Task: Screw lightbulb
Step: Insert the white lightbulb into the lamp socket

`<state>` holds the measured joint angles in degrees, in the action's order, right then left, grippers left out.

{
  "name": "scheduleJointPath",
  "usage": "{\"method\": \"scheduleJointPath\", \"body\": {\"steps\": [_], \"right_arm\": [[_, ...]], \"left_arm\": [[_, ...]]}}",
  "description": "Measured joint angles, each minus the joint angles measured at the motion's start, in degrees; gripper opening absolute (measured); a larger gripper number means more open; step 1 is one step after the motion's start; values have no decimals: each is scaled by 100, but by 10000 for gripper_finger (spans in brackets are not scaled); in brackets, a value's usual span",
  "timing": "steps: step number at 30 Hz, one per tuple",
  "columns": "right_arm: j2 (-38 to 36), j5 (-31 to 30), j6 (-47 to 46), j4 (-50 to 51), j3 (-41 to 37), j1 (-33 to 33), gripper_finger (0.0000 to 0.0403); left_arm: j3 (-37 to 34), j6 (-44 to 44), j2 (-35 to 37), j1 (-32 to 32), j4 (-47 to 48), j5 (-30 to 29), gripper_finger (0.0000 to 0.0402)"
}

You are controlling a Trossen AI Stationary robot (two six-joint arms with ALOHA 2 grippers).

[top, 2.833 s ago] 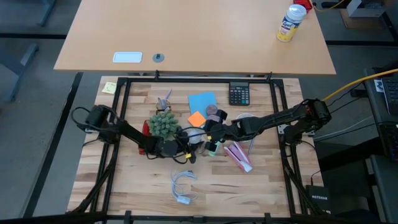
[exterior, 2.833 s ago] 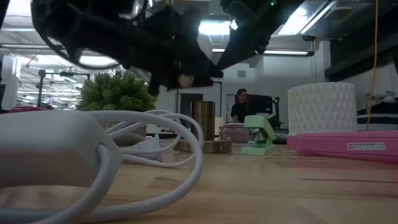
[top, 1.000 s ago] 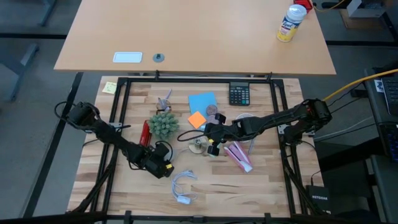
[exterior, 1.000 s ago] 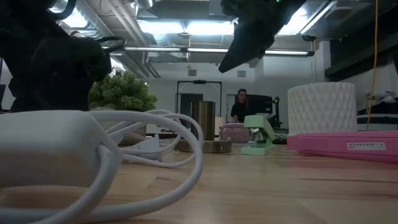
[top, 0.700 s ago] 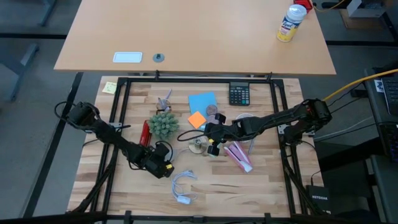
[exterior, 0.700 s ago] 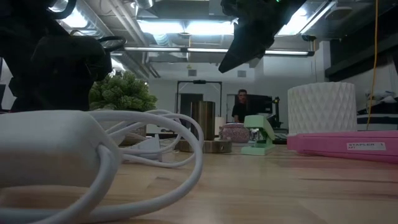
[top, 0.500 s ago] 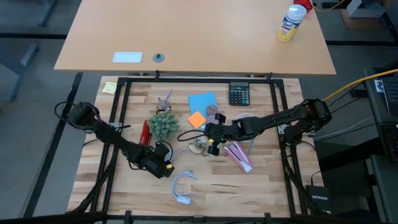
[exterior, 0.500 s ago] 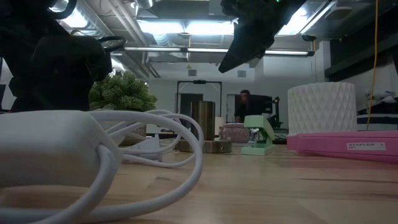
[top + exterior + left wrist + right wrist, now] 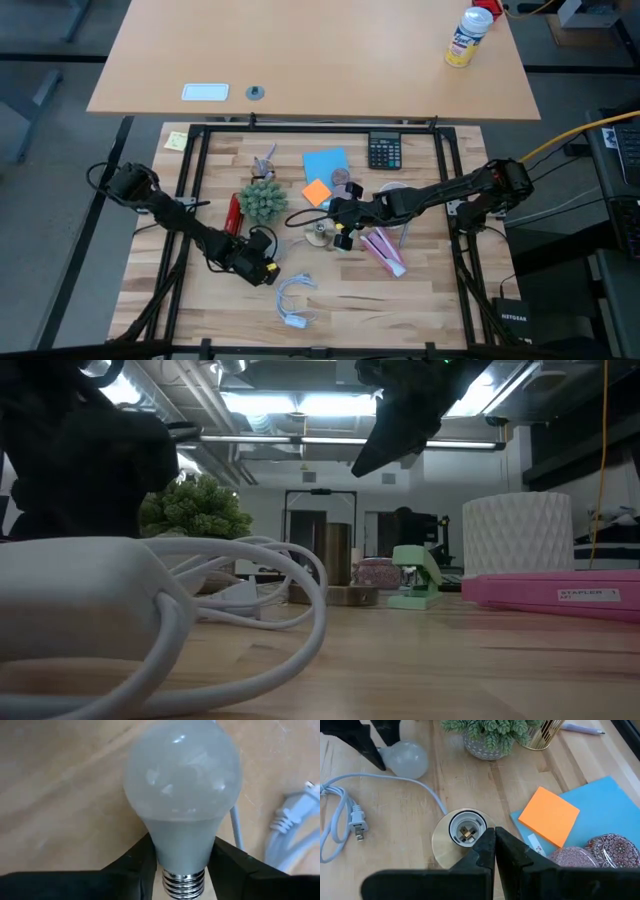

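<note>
Frosted lightbulb (image 9: 182, 795) shows between left tool (image 9: 182, 862) fingers; low view hides it.

Ceiling strip lights (image 9: 290, 402), tan desk (image 9: 300, 50) behind

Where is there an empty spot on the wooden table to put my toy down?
Bare wood lies in the front right corner, past the pink stapler, and along the front left edge beside the white cord. The middle is crowded around the plant and the socket base.

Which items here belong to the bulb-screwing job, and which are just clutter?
Job:
- lightbulb, between the left gripper jaws
- lamp socket, under the shut right gripper

Lying about:
- potted plant
- calculator
- orange sticky notes
- pink stapler
</note>
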<state>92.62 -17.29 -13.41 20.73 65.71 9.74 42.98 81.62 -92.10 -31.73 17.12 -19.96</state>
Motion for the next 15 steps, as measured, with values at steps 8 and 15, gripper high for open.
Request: {"method": "scheduleJointPath", "body": {"steps": [8,15], "right_arm": [[-116,272,22,50,-2,0,17],[-560,381,34,72,-2,0,17]], "left_arm": [[-2,233,258,-4,7,-51,140],[0,243,521,-4,15,-99,138]]}}
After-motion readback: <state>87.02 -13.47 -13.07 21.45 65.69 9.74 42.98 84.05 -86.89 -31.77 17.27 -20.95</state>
